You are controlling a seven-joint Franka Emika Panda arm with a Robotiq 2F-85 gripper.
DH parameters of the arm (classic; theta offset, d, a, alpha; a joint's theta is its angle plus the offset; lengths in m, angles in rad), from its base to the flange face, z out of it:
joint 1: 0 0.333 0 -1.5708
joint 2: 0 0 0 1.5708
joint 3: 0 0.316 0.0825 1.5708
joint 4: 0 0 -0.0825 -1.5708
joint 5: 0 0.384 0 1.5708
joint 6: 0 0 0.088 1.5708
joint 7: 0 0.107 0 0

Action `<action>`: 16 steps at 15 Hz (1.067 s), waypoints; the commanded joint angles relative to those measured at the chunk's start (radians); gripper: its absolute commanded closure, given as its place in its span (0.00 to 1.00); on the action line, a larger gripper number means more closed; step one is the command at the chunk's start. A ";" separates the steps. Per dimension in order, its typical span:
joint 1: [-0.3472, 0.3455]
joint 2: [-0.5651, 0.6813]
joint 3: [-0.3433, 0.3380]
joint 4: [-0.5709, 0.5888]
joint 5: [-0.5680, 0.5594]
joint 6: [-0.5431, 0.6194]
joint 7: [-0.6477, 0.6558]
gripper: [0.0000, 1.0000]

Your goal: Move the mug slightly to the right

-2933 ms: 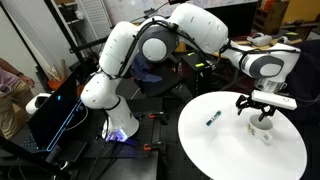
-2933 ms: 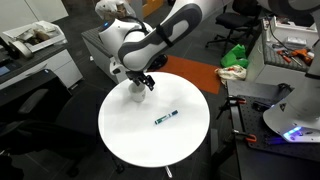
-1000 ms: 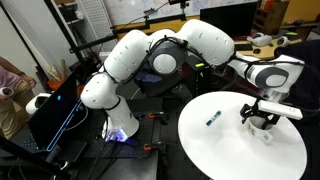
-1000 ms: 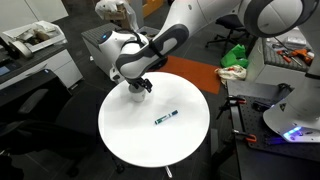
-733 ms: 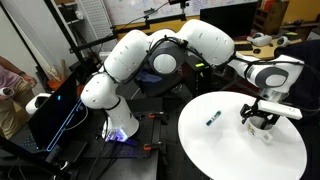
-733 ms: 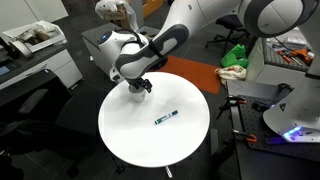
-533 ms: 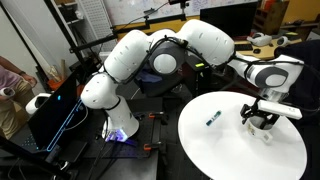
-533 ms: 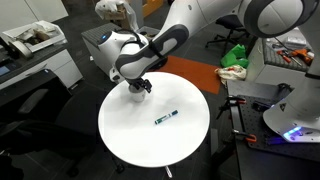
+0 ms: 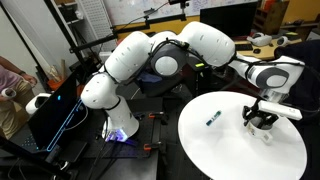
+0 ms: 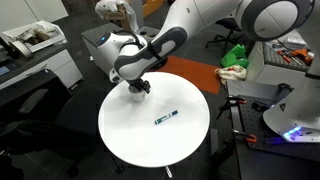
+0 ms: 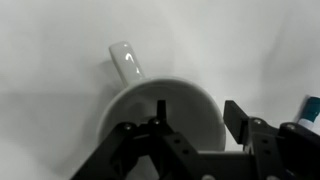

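The white mug [image 11: 185, 100] stands upright on the round white table [image 9: 230, 150], its handle pointing to the upper left in the wrist view. It also shows in both exterior views [image 9: 265, 129] [image 10: 134, 94], partly hidden by the gripper. My gripper [image 11: 198, 115] is down over the mug, also seen in both exterior views [image 9: 262, 120] [image 10: 140, 87]. One finger is inside the mug and the other is outside its wall. The fingers straddle the rim with a gap left, so the gripper is open.
A thin blue marker [image 9: 213, 118] [image 10: 166, 118] lies near the table's middle, apart from the mug. The mug stands close to the table's edge. Desks, chairs and clutter surround the table.
The gripper has come down over the mug since the earliest frames. Over the last second the gripper has started closing.
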 commanded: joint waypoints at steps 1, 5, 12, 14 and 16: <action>0.010 0.032 -0.008 0.071 0.002 -0.056 -0.012 0.41; 0.010 0.043 -0.009 0.091 0.004 -0.064 -0.010 0.56; 0.005 0.039 -0.007 0.106 0.008 -0.069 -0.011 0.84; 0.002 0.041 -0.008 0.105 0.010 -0.070 -0.012 0.85; 0.000 0.044 -0.008 0.109 0.013 -0.075 -0.012 0.96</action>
